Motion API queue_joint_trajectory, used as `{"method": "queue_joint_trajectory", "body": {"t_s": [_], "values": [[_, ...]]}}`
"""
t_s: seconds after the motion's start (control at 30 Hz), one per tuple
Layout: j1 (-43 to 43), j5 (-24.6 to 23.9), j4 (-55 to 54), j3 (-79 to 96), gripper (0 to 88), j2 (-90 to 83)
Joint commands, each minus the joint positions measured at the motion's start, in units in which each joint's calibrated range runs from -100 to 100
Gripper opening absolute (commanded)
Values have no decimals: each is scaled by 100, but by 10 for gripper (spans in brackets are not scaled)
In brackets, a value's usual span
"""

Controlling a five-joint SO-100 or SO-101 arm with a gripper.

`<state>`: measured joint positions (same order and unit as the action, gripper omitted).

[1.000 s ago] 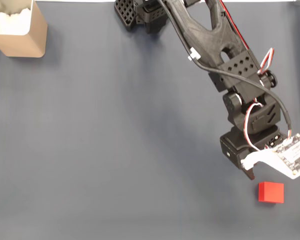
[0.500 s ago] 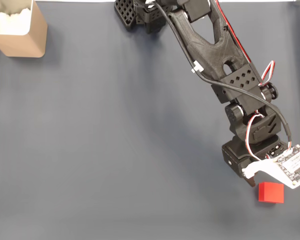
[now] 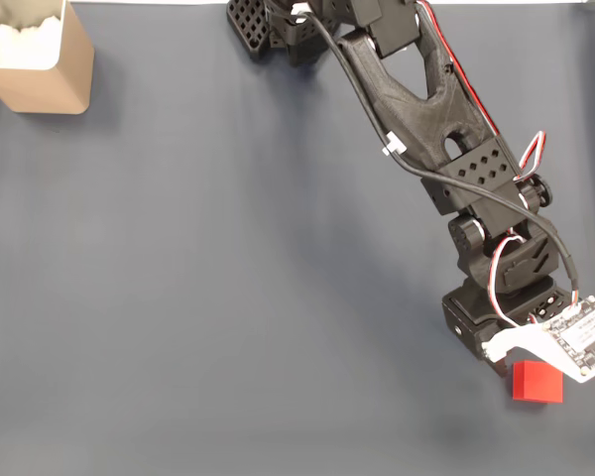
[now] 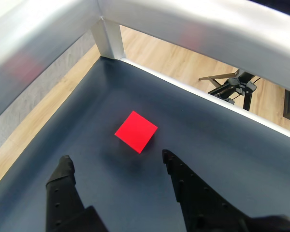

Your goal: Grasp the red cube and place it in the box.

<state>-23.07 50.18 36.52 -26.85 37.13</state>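
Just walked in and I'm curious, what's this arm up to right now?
The arm is reaching over the red cube, which lies on the dark mat near the lower right of the fixed view. In the wrist view the gripper is open, its two black fingers short of the cube and not touching it. The box sits far off at the top left corner.

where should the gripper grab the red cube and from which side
Grip the red cube across two opposite flat side faces, coming down from above. It lies flat on the dark mat with bare space all round. In the wrist view it sits corner-on to the open gripper, so the wrist probably needs a turn first, so the fingers meet faces rather than edges.
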Motion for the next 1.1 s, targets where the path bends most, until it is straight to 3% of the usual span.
{"method": "queue_joint_trajectory", "body": {"t_s": [0.0, 1.07], "values": [[20, -24, -86, -426, 420, -21], [-15, -15, -70, -1247, 420, 664]]}}
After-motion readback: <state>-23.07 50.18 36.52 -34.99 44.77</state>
